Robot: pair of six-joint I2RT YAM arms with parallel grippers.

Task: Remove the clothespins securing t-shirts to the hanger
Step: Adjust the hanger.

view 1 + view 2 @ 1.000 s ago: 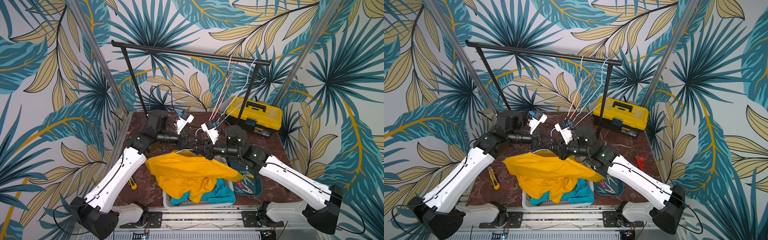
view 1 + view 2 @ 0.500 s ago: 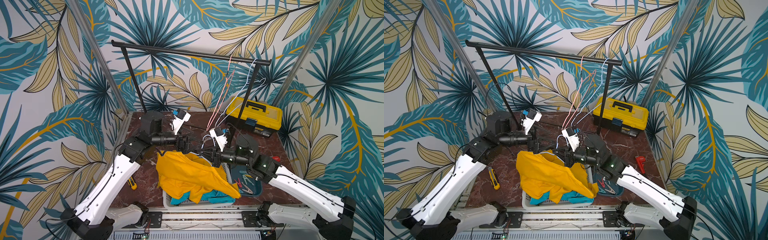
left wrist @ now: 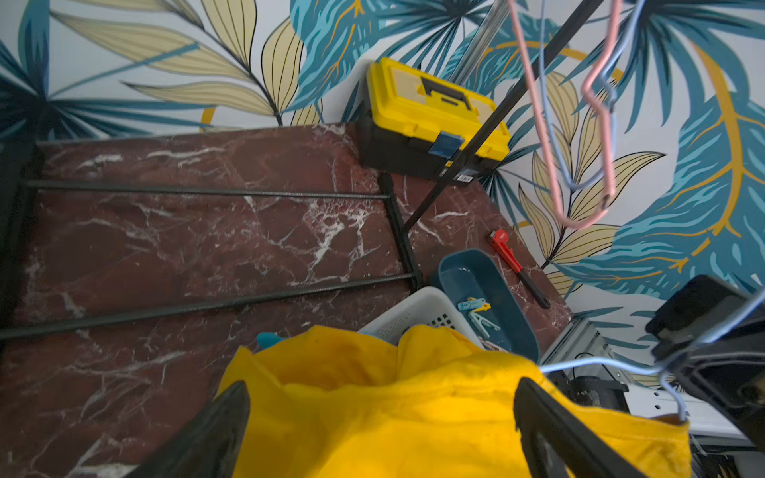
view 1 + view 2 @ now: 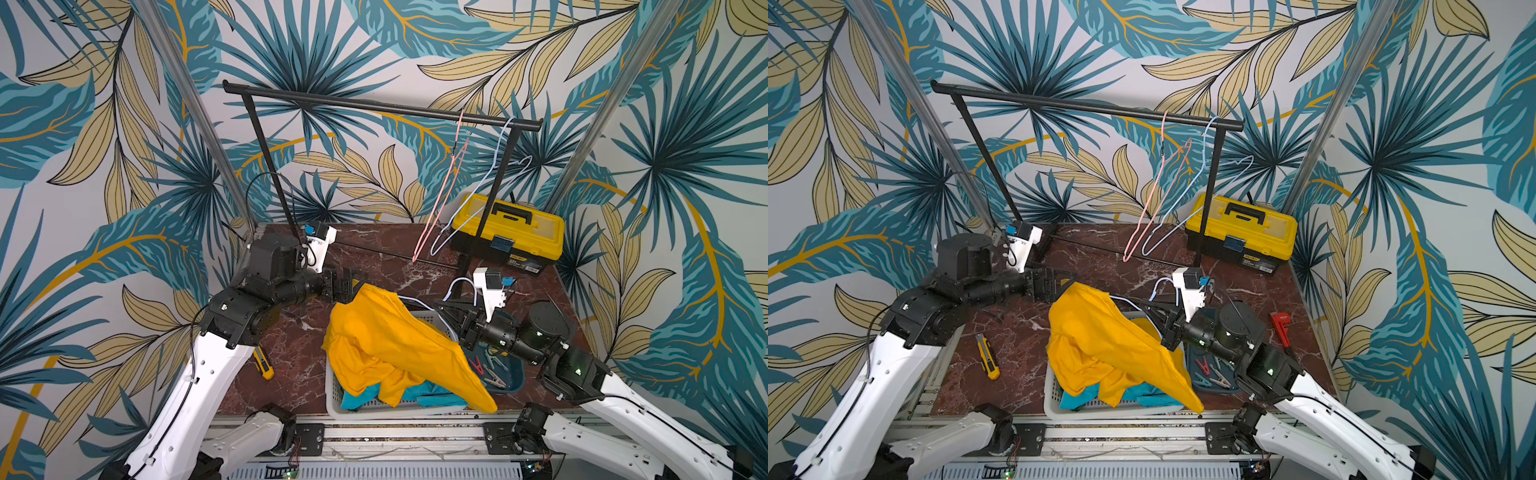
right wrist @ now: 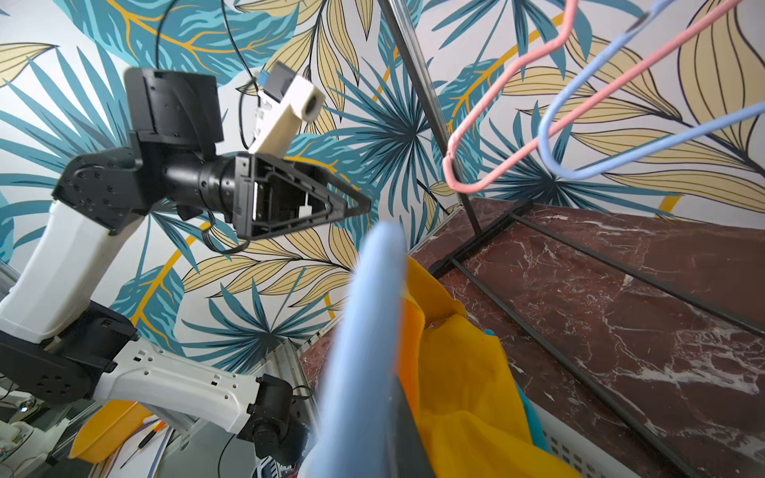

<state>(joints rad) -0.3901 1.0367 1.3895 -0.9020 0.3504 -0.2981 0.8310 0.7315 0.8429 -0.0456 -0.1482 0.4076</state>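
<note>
The clothespins (image 4: 1203,365) lie loose in a blue tray (image 3: 463,273) at about 4 o'clock on the marble table (image 4: 374,257). Red, tan and teal ones show in both top views, just beside the white basket (image 4: 332,399) at 6 o'clock.

A yellow t-shirt (image 4: 390,332) drapes over that basket. One upper corner is raised toward 10 o'clock, and its lower hem spills over the front rim. A turquoise t-shirt (image 4: 358,397) lies bunched inside the basket beneath it.

The left gripper (image 4: 352,286) reaches in from 9 o'clock with its jaws spread wide. The left wrist view shows one finger on each side of the yellow cloth, gripping nothing.

The right gripper (image 4: 1148,309) comes in from 4 o'clock with its jaws pinched together on the light blue hanger (image 3: 596,362), whose wire runs into the yellow shirt.

At 12 o'clock stands a black rack (image 4: 374,106) with a bare pink hanger (image 4: 440,199) and a second bare blue one toward its 2 o'clock end. A yellow toolbox (image 4: 507,228) sits at 2 o'clock.
</note>
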